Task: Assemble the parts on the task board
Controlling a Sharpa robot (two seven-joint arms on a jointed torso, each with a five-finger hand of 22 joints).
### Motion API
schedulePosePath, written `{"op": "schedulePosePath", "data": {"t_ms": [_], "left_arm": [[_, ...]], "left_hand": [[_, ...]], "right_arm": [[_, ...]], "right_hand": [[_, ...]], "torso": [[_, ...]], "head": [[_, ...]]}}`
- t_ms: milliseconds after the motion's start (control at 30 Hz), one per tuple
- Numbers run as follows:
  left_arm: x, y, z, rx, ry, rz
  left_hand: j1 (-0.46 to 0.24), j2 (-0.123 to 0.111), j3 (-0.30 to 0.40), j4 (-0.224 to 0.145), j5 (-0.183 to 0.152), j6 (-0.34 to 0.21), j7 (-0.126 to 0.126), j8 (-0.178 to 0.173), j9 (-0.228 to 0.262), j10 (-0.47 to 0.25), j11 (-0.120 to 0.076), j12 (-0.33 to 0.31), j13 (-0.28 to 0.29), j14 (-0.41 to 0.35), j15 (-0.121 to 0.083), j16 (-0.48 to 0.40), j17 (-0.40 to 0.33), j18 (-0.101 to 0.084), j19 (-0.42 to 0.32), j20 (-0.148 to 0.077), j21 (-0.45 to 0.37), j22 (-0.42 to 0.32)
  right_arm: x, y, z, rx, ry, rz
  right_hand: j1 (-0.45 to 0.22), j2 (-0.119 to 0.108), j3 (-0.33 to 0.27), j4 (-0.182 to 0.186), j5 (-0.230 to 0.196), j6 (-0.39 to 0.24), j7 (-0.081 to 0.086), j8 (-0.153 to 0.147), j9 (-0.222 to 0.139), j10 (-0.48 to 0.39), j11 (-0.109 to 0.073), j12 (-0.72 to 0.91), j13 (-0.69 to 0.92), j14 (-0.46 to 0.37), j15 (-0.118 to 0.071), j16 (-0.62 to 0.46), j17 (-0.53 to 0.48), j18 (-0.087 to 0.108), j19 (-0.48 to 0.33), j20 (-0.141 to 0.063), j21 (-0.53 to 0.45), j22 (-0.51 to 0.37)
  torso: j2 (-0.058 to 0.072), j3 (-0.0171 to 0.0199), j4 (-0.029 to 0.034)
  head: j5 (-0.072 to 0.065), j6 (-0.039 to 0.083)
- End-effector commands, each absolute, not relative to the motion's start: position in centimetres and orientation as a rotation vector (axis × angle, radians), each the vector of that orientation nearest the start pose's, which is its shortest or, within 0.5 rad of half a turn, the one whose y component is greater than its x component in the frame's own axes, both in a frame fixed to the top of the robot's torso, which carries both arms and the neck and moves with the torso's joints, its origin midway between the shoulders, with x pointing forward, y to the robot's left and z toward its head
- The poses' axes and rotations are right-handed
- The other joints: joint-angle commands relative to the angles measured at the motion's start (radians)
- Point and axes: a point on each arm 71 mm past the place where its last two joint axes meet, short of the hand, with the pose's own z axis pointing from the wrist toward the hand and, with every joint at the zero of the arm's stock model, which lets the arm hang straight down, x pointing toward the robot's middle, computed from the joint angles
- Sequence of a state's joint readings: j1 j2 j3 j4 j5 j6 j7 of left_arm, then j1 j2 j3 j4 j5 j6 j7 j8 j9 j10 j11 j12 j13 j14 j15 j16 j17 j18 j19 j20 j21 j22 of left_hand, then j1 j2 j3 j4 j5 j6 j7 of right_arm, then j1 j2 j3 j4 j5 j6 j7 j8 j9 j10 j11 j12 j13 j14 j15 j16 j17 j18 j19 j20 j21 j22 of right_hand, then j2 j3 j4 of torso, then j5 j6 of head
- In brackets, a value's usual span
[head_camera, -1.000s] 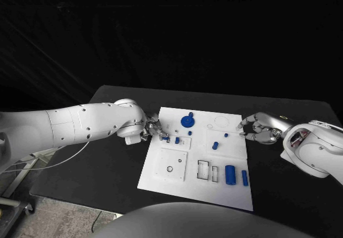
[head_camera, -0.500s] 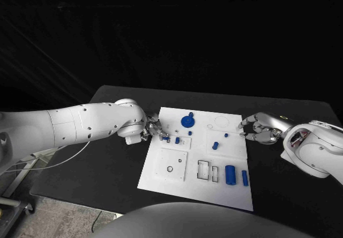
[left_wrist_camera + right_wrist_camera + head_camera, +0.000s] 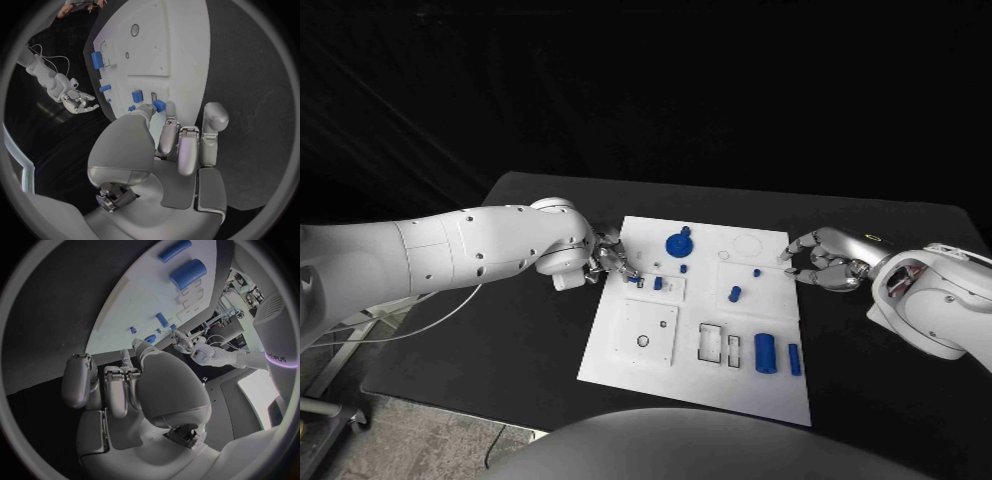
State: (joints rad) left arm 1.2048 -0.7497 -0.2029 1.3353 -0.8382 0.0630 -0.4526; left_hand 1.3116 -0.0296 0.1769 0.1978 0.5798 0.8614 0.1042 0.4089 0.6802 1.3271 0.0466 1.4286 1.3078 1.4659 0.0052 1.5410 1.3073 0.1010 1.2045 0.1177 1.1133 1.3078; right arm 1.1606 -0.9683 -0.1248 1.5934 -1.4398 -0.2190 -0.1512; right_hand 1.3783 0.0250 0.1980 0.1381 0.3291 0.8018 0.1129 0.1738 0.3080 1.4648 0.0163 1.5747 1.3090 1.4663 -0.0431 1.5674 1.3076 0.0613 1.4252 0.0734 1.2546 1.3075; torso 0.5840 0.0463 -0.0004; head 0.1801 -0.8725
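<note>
Head view: task board (image 3: 625, 345) unmoved since earlier frame. Left hand (image 3: 607, 262), 9 o'clock edge, pinches small blue part (image 3: 159, 105). Right hand (image 3: 819, 262), 3 o'clock edge, fingers curled, empty.

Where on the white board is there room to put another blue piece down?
The task board is bare along its near edge, below the square recess. It is crowded up by the left hand, around the blue disc and small blue pieces.
</note>
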Motion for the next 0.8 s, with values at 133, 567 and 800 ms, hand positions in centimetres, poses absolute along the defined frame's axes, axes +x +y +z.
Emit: {"op": "schedulePosePath", "data": {"t_ms": [133,567,800], "left_arm": [[47.0,23.5,-30.3,-0.473,2.508,-0.387],[46.9,24.1,-30.3,-0.509,2.499,-0.398],[46.9,24.4,-30.2,-0.545,2.486,-0.411]], "left_hand": [[0.017,0.003,0.028,-0.040,-0.003,0.004,-0.007,0.015,-0.068,-0.001,-0.010,-0.004,0.074,0.031,-0.008,0.006,0.195,0.011,0.003,-0.008,0.005,0.115],[0.041,0.000,0.047,-0.080,0.003,0.015,-0.015,0.041,-0.055,-0.003,-0.016,-0.011,0.068,0.032,-0.013,0.007,0.195,0.011,0.005,-0.013,0.008,0.116],[0.063,-0.006,0.200,-0.141,-0.328,0.026,-0.017,0.061,-0.051,-0.008,-0.021,-0.024,0.058,0.031,-0.021,0.006,0.194,0.010,0.002,-0.023,0.010,0.116]], "right_arm": [[44.8,-24.4,-23.6,-0.139,1.919,0.535],[44.8,-24.4,-23.7,-0.138,1.924,0.531],[44.8,-24.4,-23.7,-0.138,1.924,0.530]], "right_hand": [[0.007,0.000,0.006,0.002,0.006,0.008,0.001,-0.002,-0.001,0.106,0.006,-0.004,0.262,0.105,0.006,0.003,0.263,0.012,-0.007,-0.001,-0.007,0.167],[0.007,-0.001,0.008,0.001,0.007,0.010,0.001,-0.001,-0.001,0.106,0.006,-0.004,0.262,0.105,0.006,0.003,0.263,0.013,-0.008,-0.001,-0.011,0.166],[0.006,-0.001,0.009,0.001,0.008,0.012,0.002,0.000,-0.001,0.106,0.007,-0.004,0.262,0.105,0.006,0.003,0.263,0.013,-0.009,-0.001,-0.013,0.165]], "torso": [[0.000,-0.0004,0.0005],[0.000,-0.0002,-0.0001],[0.000,0.0003,0.0001]], "head": [[0.003,0.000],[0.006,0.000],[0.006,0.000]]}}
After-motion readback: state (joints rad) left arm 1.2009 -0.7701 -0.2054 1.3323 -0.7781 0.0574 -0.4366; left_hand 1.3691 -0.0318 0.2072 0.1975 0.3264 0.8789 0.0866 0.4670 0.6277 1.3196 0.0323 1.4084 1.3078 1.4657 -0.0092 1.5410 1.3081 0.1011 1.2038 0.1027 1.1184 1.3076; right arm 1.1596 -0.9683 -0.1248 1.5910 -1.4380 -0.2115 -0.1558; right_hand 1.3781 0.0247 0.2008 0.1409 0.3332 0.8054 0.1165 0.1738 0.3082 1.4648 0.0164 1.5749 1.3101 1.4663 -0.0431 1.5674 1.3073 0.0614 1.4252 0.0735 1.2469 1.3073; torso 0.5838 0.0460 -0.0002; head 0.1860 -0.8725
